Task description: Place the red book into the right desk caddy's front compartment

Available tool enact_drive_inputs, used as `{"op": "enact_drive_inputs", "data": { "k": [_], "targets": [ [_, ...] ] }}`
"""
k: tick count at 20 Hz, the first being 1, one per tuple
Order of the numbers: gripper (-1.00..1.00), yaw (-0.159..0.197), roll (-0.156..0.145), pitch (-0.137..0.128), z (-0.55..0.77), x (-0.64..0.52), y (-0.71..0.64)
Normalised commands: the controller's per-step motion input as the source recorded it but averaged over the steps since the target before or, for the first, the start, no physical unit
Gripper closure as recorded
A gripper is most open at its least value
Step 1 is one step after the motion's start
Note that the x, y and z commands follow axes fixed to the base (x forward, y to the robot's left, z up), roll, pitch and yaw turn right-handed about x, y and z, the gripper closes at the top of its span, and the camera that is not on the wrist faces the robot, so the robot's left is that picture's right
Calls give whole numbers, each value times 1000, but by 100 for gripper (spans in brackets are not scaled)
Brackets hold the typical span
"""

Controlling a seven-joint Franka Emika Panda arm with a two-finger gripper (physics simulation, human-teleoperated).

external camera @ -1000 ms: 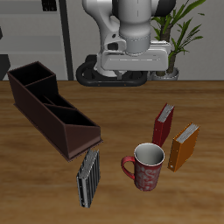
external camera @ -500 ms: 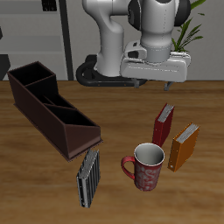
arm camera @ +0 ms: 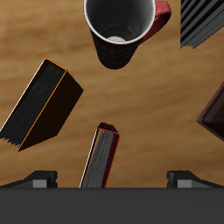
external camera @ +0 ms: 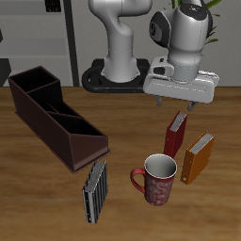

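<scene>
Hovering above the red book (external camera: 175, 134), the gripper (external camera: 175, 105) hangs with its fingers spread wide, holding nothing.

From the front, the arm reaches forward from its base, hand pointing down over the upright book. An orange book (external camera: 198, 158) stands just beside it, a red mug (external camera: 155, 179) stands near it toward the table's front edge, and a striped book (external camera: 94, 191) stands farther along. The right desk caddy (external camera: 55, 115) lies well apart, unobstructed. The wrist view shows the red book's (arm camera: 100, 158) pale page edges between the fingertips, plus the mug's (arm camera: 122, 24) inside.
</scene>
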Motion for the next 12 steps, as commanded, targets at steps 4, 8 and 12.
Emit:
{"op": "enact_drive_inputs", "data": {
  "k": [4, 8, 12],
  "targets": [
    [-100, -30, -1, -6, -208, 55, 155],
    [-100, -30, 16, 23, -225, 69, 16],
    [-100, -16, 2, 9, -175, 53, -64]
  ]
}}
